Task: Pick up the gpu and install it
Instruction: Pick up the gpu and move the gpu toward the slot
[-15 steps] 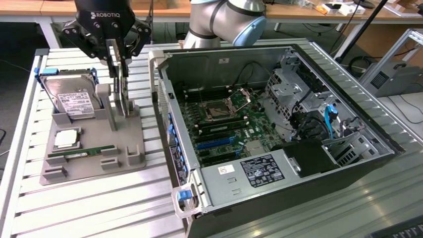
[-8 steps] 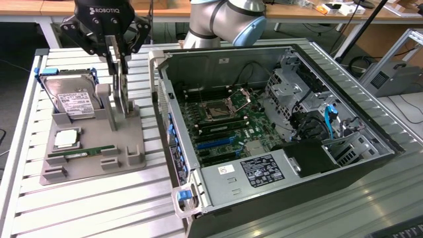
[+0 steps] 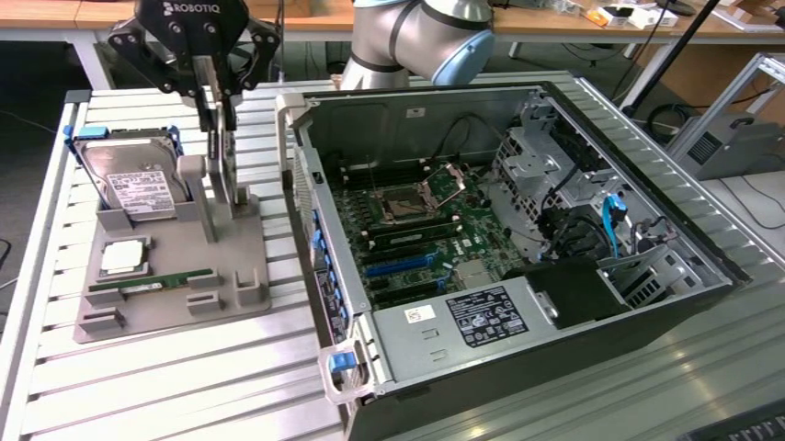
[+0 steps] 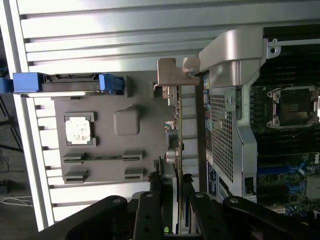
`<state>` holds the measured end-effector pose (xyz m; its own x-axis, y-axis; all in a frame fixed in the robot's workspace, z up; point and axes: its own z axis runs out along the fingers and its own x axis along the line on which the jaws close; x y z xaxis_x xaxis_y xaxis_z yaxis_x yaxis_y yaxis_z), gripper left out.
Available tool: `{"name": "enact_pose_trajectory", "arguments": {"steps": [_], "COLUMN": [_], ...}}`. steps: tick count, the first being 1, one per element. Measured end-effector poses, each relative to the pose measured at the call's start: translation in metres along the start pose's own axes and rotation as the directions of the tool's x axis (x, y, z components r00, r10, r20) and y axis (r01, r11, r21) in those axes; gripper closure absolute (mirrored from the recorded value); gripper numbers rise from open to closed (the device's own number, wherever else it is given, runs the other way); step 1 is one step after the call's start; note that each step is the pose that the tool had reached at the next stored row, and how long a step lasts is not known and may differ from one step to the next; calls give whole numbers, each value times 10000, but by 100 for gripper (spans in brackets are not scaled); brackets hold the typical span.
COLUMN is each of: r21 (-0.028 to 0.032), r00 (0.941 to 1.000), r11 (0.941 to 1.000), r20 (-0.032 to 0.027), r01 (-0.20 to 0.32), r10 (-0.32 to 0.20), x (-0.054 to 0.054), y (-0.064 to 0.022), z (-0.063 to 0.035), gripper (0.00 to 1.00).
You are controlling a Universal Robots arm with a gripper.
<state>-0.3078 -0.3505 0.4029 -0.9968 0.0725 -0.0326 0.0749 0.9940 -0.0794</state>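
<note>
You'll find the gpu (image 3: 221,165) (image 4: 178,130) in the exterior frame's upper left, a thin dark card standing upright on edge (silvery bracket at one end), pinched in the gripper (image 3: 217,119).

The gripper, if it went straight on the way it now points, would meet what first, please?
The gpu, standing on edge in the grey holder right below the gripper; the gripper is holding it.
</note>
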Motion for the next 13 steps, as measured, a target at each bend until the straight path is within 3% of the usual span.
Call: {"name": "enact_pose_trajectory", "arguments": {"steps": [8, 13], "r21": [-12, -31], "r00": [10000, 10000], "r11": [10000, 10000], "r20": [-1, -2], "r01": [0, 0], "r10": [0, 0], "x": [-3, -6], "y": [-7, -15], "z": [-83, -187], "gripper": [73, 73]}}
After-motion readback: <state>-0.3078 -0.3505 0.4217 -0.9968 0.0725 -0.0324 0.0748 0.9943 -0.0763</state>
